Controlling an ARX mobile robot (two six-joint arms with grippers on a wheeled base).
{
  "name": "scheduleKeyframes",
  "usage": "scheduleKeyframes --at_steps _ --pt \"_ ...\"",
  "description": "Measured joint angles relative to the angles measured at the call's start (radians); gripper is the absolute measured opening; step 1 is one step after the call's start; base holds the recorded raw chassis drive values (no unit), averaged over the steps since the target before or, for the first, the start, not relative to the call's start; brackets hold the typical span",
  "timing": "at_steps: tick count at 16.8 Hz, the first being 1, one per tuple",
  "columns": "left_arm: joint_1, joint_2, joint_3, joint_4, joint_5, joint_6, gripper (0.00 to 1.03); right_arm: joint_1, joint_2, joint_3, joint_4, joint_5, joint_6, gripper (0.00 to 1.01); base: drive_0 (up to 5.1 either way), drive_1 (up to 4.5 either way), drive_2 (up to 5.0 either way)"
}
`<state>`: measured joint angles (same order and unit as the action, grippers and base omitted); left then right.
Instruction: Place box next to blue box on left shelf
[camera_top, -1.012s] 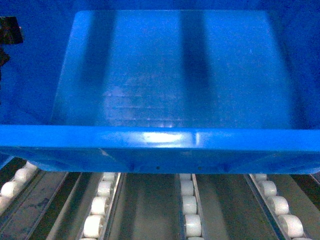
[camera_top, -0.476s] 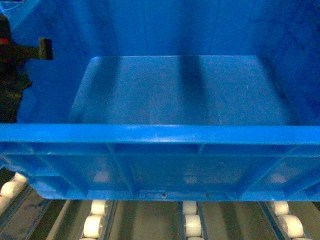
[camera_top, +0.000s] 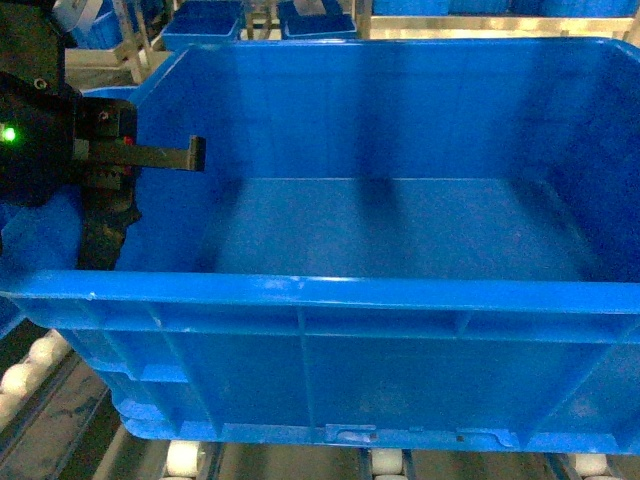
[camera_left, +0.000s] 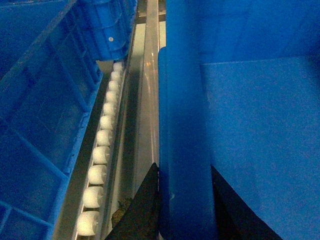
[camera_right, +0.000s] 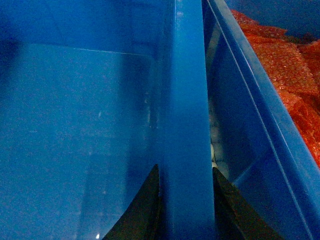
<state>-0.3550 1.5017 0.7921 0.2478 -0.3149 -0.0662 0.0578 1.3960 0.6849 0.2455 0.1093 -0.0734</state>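
The box (camera_top: 400, 330) hides most of the left shelf (camera_top: 185, 458) rollers.

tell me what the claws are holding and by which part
Both hold the box: the left claw straddles its left rim, the right claw its right rim, a finger on each side of the wall.

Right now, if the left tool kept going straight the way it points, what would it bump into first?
Nothing soon, it seems. The left tool straddles the crate's rim, and that rim runs straight ahead between its fingers. Beyond that, depth is unclear.
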Motion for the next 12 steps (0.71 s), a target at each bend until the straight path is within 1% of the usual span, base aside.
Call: scheduleKeyframes --at_steps 3,6,7,8,9,10,11,12 --pt "0.006 0.002 0.016 -0.084 -0.025 -0.013 0.17 0.004 0.010 -0.001 -0.018 -0.024 0.001 0.21 0.0 0.00 0.0" --pt "0.030 0.006 0.015 -0.174 -0.005 -0.039 0.17 0.042 0.040 -0.002 -0.040 -0.012 0.006 0.21 0.0 0.00 0.0" --pt "0.029 0.019 0.006 -0.126 -0.010 -0.057 0.30 0.042 0.045 -0.004 -0.035 -0.011 -0.007 0.30 0.0 0.00 0.0" --pt "0.027 0.022 0.000 -0.052 0.008 -0.069 0.45 0.058 0.040 -0.002 -0.005 -0.026 -0.025 0.43 0.0 0.00 0.0" --pt "0.021 0.005 0.000 0.027 0.034 -0.072 0.56 0.076 0.029 -0.002 0.043 -0.047 -0.021 0.56 0.0 0.00 0.0" --pt "0.012 -0.027 0.002 0.064 0.063 -0.072 0.66 0.080 0.018 -0.002 0.105 -0.078 -0.002 0.64 0.0 0.00 0.0" --pt "0.008 -0.061 0.010 0.089 0.080 -0.068 0.75 0.090 -0.014 -0.002 0.180 -0.120 0.024 0.73 0.0 0.00 0.0" --pt "0.003 -0.097 0.021 0.122 0.087 -0.058 0.86 0.103 -0.063 0.000 0.249 -0.129 0.053 0.84 0.0 0.00 0.0"
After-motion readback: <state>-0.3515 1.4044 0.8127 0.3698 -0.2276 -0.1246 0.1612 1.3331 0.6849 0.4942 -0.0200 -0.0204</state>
